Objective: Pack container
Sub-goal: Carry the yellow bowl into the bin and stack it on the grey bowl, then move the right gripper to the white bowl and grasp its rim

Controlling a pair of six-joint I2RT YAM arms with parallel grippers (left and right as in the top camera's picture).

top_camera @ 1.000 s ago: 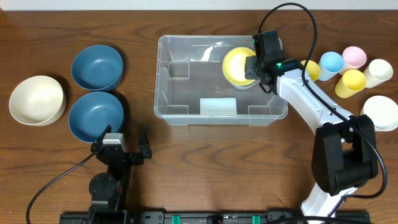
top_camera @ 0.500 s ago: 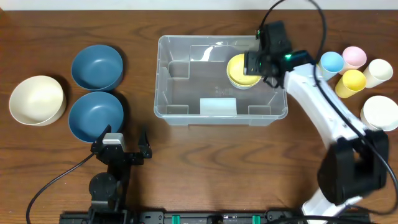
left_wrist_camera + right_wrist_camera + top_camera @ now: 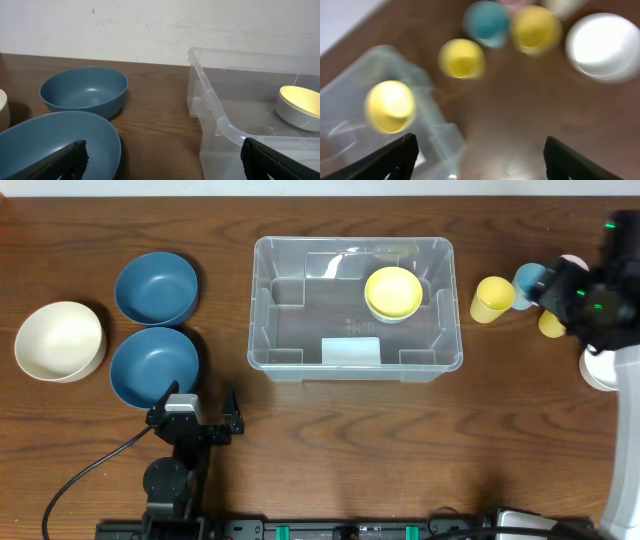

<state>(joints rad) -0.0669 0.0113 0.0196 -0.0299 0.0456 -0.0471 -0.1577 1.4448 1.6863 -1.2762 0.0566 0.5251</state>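
Cream bowl [image 3: 58, 340] far left of surface [image 3: 330, 450]. Two blue bowls beside it, far one [image 3: 155, 288], near one [image 3: 153, 367]. Left gripper [image 3: 197, 416] just below them, jaws wide, empty. Container [image 3: 262, 310] mid-surface, yellow bowl [image 3: 393, 293] inside, far right. Yellow cup [image 3: 491, 300] just right of container. Right gripper [image 3: 480, 150] above cups, blurred, jaws wide, holding nothing.

We see a dark brown wooden table [image 3: 330, 430] filling almost the whole overhead view, its grain running from left to right. Along its far edge we make out a thin pale strip [image 3: 200, 185]. In the left wrist view a plain white wall [image 3: 150, 25] rises right behind the table, lightly scuffed, with one small red speck [image 3: 93, 10]. The light is soft and even, and we find only faint shadows on the wood.
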